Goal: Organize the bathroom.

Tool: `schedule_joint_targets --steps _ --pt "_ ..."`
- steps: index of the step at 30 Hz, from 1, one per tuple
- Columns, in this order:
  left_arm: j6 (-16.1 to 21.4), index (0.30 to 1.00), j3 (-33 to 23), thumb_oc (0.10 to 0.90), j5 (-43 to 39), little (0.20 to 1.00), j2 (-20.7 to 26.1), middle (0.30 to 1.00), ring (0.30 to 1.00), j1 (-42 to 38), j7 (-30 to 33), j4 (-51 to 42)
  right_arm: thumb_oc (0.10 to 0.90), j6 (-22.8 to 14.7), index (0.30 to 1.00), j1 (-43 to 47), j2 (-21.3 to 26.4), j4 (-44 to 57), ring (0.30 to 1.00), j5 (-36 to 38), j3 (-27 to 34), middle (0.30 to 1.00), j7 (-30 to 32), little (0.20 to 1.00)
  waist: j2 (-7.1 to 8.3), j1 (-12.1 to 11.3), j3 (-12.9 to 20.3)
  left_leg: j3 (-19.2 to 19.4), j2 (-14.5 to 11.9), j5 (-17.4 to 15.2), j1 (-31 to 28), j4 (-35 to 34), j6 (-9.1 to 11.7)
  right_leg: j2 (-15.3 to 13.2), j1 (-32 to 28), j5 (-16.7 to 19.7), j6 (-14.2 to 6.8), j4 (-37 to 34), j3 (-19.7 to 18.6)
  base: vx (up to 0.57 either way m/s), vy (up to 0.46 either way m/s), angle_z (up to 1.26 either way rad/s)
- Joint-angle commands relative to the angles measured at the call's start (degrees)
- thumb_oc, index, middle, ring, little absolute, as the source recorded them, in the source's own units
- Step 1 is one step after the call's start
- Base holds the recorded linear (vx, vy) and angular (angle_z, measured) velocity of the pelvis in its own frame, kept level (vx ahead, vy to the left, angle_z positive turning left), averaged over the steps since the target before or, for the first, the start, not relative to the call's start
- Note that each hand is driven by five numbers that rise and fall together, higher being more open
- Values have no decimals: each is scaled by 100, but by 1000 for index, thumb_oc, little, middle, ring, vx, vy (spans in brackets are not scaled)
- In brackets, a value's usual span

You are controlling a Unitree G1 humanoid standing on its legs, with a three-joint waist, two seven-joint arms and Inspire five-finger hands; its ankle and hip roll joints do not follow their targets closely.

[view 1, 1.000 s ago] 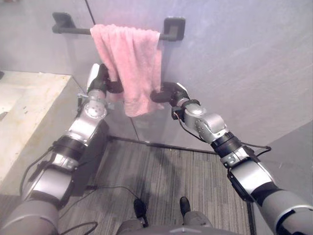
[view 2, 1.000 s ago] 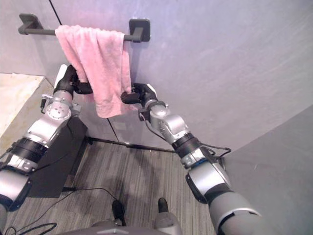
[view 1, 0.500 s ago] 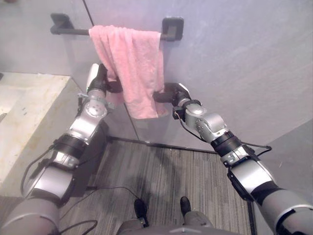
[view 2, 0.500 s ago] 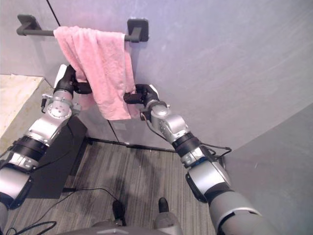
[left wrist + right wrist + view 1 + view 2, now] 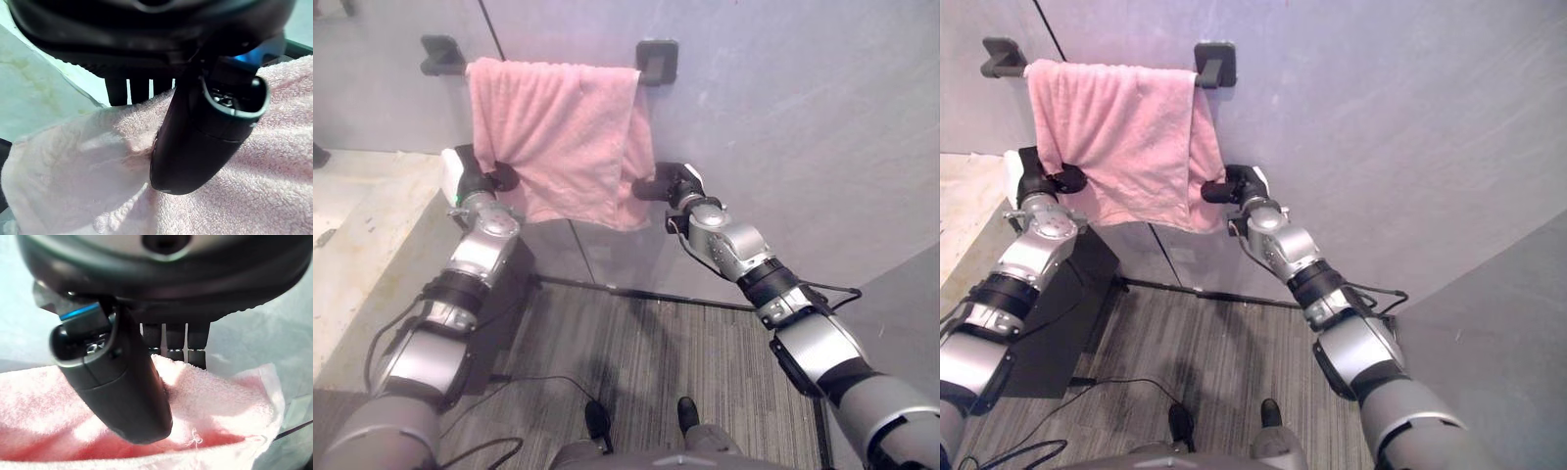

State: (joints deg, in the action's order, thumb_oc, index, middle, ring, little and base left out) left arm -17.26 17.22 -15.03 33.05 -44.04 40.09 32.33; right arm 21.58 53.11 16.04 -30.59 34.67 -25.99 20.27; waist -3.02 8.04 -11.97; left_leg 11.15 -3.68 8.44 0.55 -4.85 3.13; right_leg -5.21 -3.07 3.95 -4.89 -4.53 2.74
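Fingers [image 5: 139, 90] behind, thumb in front: left hand [image 5: 475, 181] pinching the towel [image 5: 558, 137] at its lower left edge; right hand [image 5: 671, 184] pinching the lower right edge likewise. Draped over the bar [image 5: 651, 61] on the wall and pulled wide between both hands, near flat. Judged well along: hung and spread, with only release and perhaps a last straightening left. No containers in sight; counter [image 5: 357, 225] off to the left.

Head stereo pair downward; wrist cameras tight on shared towel [image 5: 558, 137]
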Motion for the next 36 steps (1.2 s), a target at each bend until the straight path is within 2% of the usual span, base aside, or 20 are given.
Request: schedule_joint_targets --steps 1,8,15,16,18,19,20,21,22,24,36 --pt "324 300 -162 400 40 300 464 300 300 -719 732 680 400 -787 300 1087 19 -405 300 145 -7 300 126 300 -84 -266 601 44 -16 -838 -409 297 199 154 294 -278 -216 229 -219 6 -14 7" --pt "461 300 -416 400 -452 300 298 300 300 -747 1814 956 400 -829 300 1173 -1 -585 300 227 -91 300 166 300 -72 -271 663 28 4 -834 -438 266 203 160 254 -267 -224 179 -197 1 -2 0" --pt "584 300 -400 400 -322 300 274 300 300 -900 1710 1079 400 -917 300 1295 -79 -757 300 332 -196 300 173 300 -41 -291 677 -13 -18 -813 -422 268 220 174 259 -267 -212 193 -203 0 0 0" --pt "589 396 -369 464 -292 396 280 396 396 -920 1682 1059 400 -918 300 1303 -86 -747 300 321 -208 300 165 300 -38 -292 671 -17 -20 -808 -413 267 220 176 267 -262 -213 193 -209 0 0 0" --pt "586 436 -331 491 -307 436 281 436 436 -948 1705 1052 400 -919 300 1321 -82 -753 300 326 -221 300 153 300 -38 -291 667 -19 -22 -803 -409 260 219 177 273 -257 -214 191 -211 0 0 0" --pt "573 653 -290 635 -332 653 282 653 653 -960 1690 1023 400 -917 300 1354 -71 -770 300 358 -238 300 147 300 -38 -293 652 -15 -27 -789 -412 243 221 179 267 -244 -219 176 -215 0 0 0" --pt "578 778 -287 718 -325 778 281 778 778 -958 1664 1023 416 -928 324 1356 -71 -781 324 364 -243 324 129 324 -35 -293 650 -17 -27 -787 -414 239 219 182 265 -243 -219 173 -220 0 0 0" --pt "541 900 -263 800 -309 900 277 900 900 -955 1500 1018 706 -971 759 1365 -74 -802 759 362 -259 759 102 759 -29 -293 648 -14 -28 -782 -424 225 216 188 264 -238 -221 168 -227 0 0 0" --pt "544 900 -259 800 -281 900 278 900 900 -958 1462 1015 800 -982 900 1371 -73 -808 900 354 -257 900 87 900 -28 -290 648 -9 -31 -782 -422 228 218 190 266 -242 -221 170 -233 0 0 0" --pt "580 900 -192 800 -197 900 284 900 900 -956 1290 1000 800 -1070 900 1379 -62 -784 900 287 -258 900 -7 900 -31 -281 635 5 -38 -785 -405 238 224 194 291 -249 -221 189 -248 0 0 0" --pt "617 900 -59 800 -65 900 347 900 900 -825 895 802 800 -1035 900 1344 -4 -655 900 219 -291 900 25 900 -55 -258 603 29 -21 -786 -407 235 206 194 290 -233 -225 184 -285 0 0 0"
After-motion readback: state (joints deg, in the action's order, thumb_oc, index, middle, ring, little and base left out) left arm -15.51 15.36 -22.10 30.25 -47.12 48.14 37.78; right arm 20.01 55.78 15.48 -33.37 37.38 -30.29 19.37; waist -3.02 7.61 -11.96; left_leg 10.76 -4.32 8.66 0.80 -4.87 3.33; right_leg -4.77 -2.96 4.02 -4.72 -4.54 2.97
